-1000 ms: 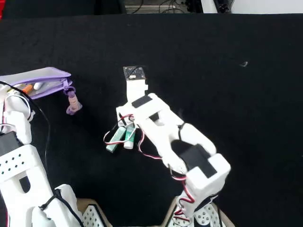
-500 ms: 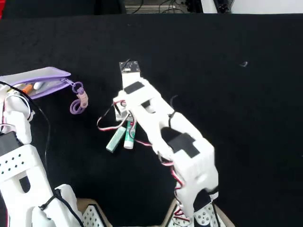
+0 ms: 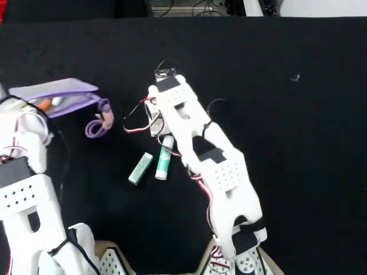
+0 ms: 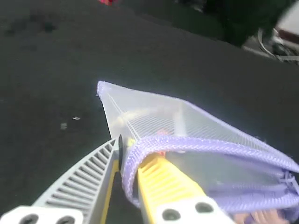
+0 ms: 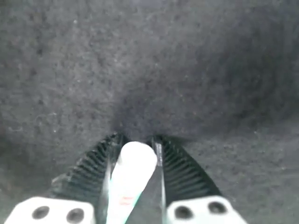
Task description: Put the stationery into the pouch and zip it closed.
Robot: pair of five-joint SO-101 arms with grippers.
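Observation:
A purple mesh pouch (image 3: 57, 94) lies at the table's left with its mouth open and several stationery items inside. My left gripper (image 4: 126, 144) is shut on the rim of the pouch (image 4: 205, 140), yellow finger inside, grey finger outside. Near the table's middle my right gripper (image 3: 163, 137) is shut, with a white-and-green glue stick (image 3: 164, 159) at its fingertips. In the right wrist view the stick's white end (image 5: 133, 168) sits at the fingers of the right gripper (image 5: 135, 140). A second green stick (image 3: 140, 168) lies on the cloth just left of that one.
The pouch's zipper pull, a purple ring with a pink charm (image 3: 98, 122), lies between pouch and right arm. Red and white cables (image 3: 135, 123) loop off the right arm. Black cloth (image 3: 287, 126) covers the table.
The right gripper turned in place, and the glue stick moved away from the other green stick. The pouch and its charm shifted slightly right.

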